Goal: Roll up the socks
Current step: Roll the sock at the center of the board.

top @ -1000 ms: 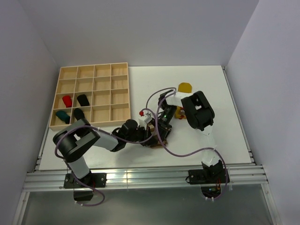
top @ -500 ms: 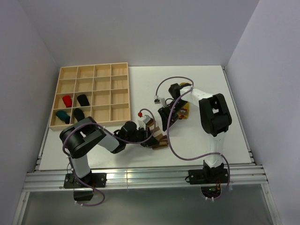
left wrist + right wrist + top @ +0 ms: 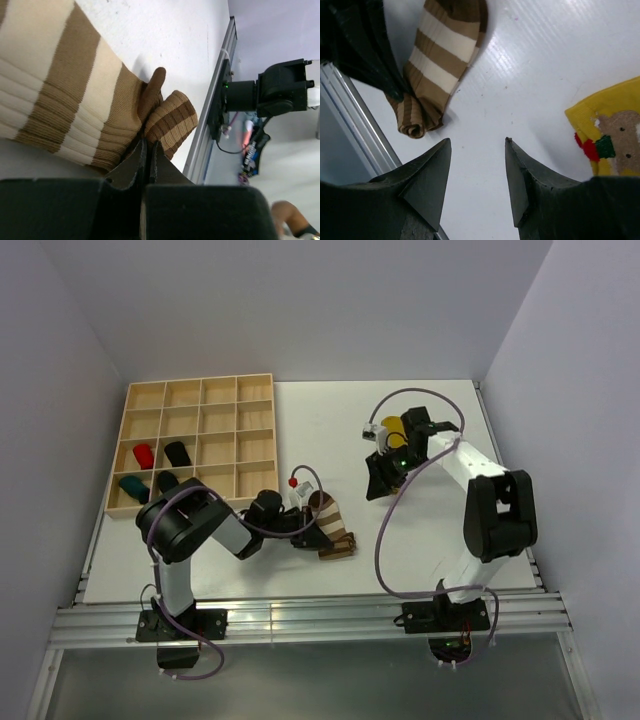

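Left gripper [image 3: 146, 146] is clamped on the striped sock [image 3: 60, 90] near its curled end, jaws all but touching, with brown-and-cream fabric bunched at their tips. That sock lies on the table [image 3: 300, 420] just right of the tray [image 3: 200, 380], off its near right corner.

Right gripper [image 3: 476, 142] hangs with jaws spread wide and nothing between them, over the table farther right of the tray, past the striped sock. A yellow sock [image 3: 395, 427] with a bear figure on it lies flat, well right of the tray.

In the tray's two left columns sit a red roll [image 3: 143, 455] and a black roll [image 3: 178, 452] in one row. A teal roll [image 3: 132, 484] and another black roll [image 3: 167, 482] are in the nearest row.
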Motion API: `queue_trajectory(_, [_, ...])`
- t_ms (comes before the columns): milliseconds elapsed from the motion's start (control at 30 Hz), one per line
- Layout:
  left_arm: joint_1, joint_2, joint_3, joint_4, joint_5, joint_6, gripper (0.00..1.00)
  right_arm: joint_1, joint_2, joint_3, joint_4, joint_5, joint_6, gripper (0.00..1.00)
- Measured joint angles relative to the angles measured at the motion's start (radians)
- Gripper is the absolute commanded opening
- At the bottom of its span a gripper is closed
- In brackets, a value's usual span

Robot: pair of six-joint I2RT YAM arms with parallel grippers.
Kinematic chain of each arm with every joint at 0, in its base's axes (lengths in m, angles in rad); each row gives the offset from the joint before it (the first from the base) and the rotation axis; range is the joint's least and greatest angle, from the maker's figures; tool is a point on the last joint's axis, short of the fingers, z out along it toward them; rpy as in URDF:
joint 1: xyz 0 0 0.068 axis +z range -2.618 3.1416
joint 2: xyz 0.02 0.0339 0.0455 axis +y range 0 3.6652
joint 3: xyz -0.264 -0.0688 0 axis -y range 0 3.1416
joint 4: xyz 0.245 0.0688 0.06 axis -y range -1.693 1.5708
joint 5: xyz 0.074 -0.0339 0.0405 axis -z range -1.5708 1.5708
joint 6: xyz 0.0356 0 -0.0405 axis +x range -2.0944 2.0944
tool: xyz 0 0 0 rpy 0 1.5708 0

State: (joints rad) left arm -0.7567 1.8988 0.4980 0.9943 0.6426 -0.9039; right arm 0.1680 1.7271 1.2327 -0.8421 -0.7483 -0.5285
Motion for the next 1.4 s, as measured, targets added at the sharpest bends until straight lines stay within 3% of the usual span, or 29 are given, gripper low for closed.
queue_trajectory(267, [0.064, 0.038, 0.076, -0.132, 0.149, -0.046, 0.0, 0.043, -0.183, -0.181, 0.073, 0.022, -0.114, 0.57])
queue_trajectory(633, [0.078, 0.047, 0.218, -0.45, 0.206, -0.072, 0.0, 0.315, -0.463, -0.423, 0.237, 0.122, -0.188, 0.69])
queue_trajectory(867, [0.08, 0.056, 0.28, -0.586, 0.223, -0.056, 0.0, 0.426, -0.47, -0.474, 0.323, 0.19, -0.203, 0.72])
queue_trajectory(1400, [0.083, 0.075, 0.297, -0.612, 0.253, -0.059, 0.0, 0.692, -0.425, -0.547, 0.477, 0.412, -0.22, 0.73])
